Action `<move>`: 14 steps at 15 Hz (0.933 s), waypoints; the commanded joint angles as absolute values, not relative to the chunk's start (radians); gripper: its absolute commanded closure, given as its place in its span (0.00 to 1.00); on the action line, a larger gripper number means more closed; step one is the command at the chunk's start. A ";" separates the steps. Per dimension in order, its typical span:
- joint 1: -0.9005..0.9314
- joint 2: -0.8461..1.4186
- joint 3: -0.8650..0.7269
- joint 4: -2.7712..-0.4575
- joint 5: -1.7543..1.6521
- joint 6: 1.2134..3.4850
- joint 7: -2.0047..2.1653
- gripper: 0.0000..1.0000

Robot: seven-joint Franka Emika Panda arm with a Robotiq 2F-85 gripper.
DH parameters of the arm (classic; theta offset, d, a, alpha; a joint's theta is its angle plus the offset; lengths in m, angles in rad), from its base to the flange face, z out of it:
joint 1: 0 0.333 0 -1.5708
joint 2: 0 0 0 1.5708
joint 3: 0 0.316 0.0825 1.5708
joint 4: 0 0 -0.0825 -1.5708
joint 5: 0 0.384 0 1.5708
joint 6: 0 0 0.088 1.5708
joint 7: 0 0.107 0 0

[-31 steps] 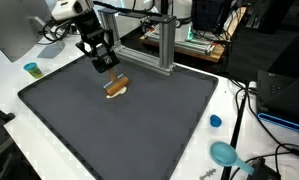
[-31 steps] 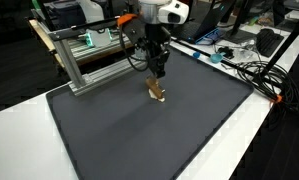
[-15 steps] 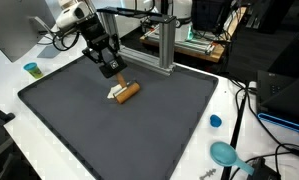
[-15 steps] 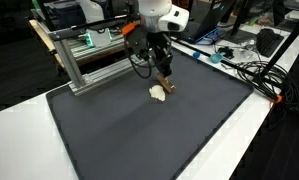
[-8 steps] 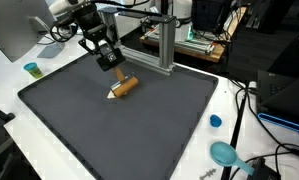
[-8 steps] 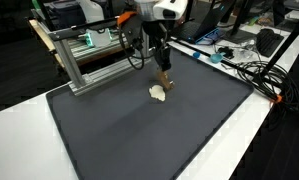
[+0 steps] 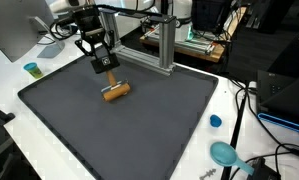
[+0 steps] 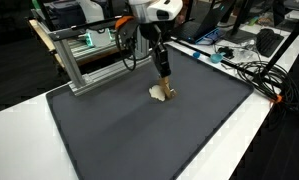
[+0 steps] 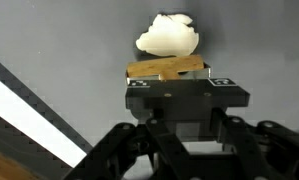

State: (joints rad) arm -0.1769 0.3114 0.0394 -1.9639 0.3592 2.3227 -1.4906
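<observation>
Where the arm reaches down over the far part of the wide dark grey rubbery mat [image 7: 139,130], its black two-fingered gripper [image 7: 103,58] is closed around a short brown wooden roller, the jaws pressed against the wood from both sides. In both exterior views the roller sits directly under the fingertips, at the very end of the tool, lying roughly level and crosswise to the fingers rather than in line with them. In the wrist view the gripper [image 9: 179,82] fills the lower middle, the roller [image 9: 167,70] spans the gap between the two pads at a slight tilt, and a pale flattened piece of dough lies on the mat just beyond the wood, further from the camera. In an exterior view the gripper [image 8: 159,60] points down at a slight tilt and the roller [image 8: 165,94] hangs low at the mat [image 8: 139,130]; whether it touches the surface I cannot tell. The held piece is over the mat's rear half, near a silver aluminium bar frame [image 7: 165,45] that stands at the mat's far edge, yet apart from it. On the white table [image 7: 9,90] around the mat, a small teal cup [image 7: 31,69] stands well off to one side, and a small blue round cap [image 7: 215,121] and a teal round dish-like object [image 7: 224,153] lie well away past the opposite edge.
</observation>
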 commanded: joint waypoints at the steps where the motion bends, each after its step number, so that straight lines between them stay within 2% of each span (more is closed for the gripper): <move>1: -0.160 0.272 0.018 -2.030 0.284 2.355 -1.430 0.79; 14: -0.093 0.356 -0.033 -1.973 -0.121 2.227 -1.006 0.79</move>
State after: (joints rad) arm -0.1071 0.2968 -0.0118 -1.9749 -0.0354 2.2756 -1.0691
